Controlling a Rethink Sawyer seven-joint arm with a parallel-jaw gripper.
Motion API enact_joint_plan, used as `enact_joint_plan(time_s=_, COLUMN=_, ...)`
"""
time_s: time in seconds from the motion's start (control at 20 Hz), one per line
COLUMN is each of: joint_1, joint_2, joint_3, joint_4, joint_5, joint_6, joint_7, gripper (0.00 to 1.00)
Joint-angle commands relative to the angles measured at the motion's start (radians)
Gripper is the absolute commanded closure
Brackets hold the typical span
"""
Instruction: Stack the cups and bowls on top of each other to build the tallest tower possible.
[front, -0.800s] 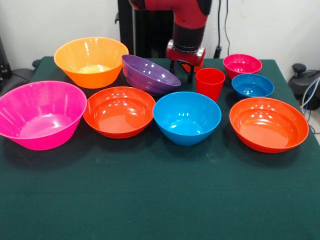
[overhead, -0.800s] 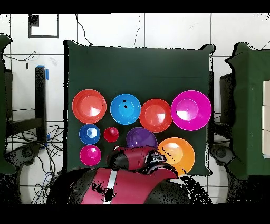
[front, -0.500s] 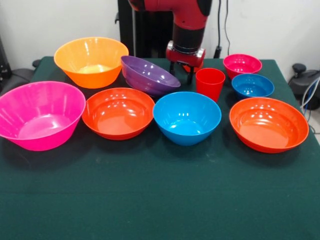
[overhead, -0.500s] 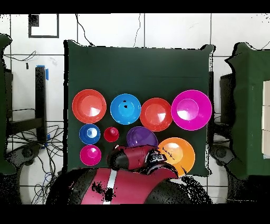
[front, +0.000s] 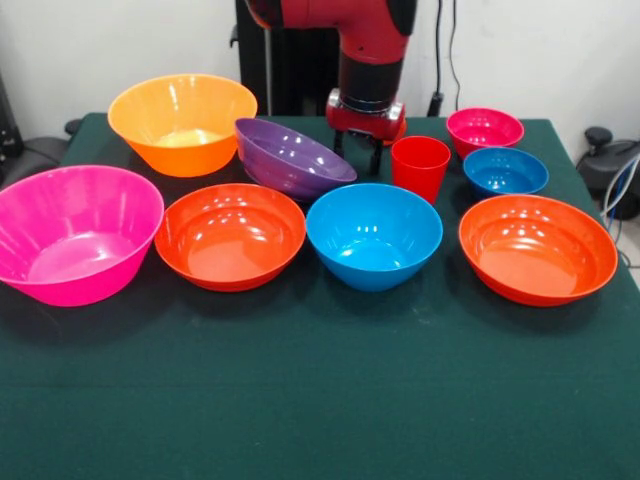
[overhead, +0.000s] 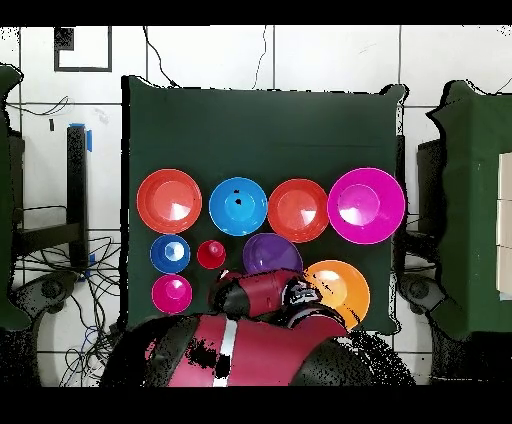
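Observation:
My gripper (front: 358, 150) hangs low at the table's far side, behind the tilted purple bowl (front: 290, 155) and next to the red cup (front: 420, 165). Its two fingers stand apart with nothing seen between them. The purple bowl leans on a red-orange bowl (front: 230, 235). The big pink bowl (front: 75, 235), the yellow-orange bowl (front: 182, 120), the medium blue bowl (front: 373, 235), the second red-orange bowl (front: 537, 248), the small blue bowl (front: 505, 170) and the small magenta bowl (front: 484, 128) stand apart, unstacked. The orange cup is hidden. In the overhead view my arm (overhead: 265, 295) covers the gripper beside the purple bowl (overhead: 270, 252).
The table has a dark green cloth (front: 320, 400), and its near half holds nothing. The pedestal and a black column stand behind the far edge. Cables and dark chairs flank the table in the overhead view.
My gripper has moved slightly left in the front view. The purple bowl, the red-orange bowl it leans on and the pink bowl have slid left with it.

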Motion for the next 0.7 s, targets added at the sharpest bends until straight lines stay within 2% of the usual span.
enact_joint_plan(time_s=0.05, joint_1=-0.062, joint_2=0.046, joint_3=0.141, joint_4=-0.187, joint_5=-0.102, joint_6=-0.056, joint_7=-0.061, gripper=0.0)
enact_joint_plan(time_s=0.2, joint_1=-0.081, joint_2=0.042, joint_3=0.162, joint_4=-0.184, joint_5=-0.113, joint_6=-0.016, joint_7=-0.054, gripper=0.0)
enact_joint_plan(time_s=0.5, joint_1=-0.101, joint_2=-0.054, joint_3=0.196, joint_4=-0.092, joint_5=-0.038, joint_6=0.2, joint_7=-0.051, gripper=0.0)
enact_joint_plan(time_s=0.7, joint_1=-0.107, joint_2=-0.118, joint_3=0.215, joint_4=-0.036, joint_5=-0.013, joint_6=0.282, joint_7=-0.045, gripper=0.0)
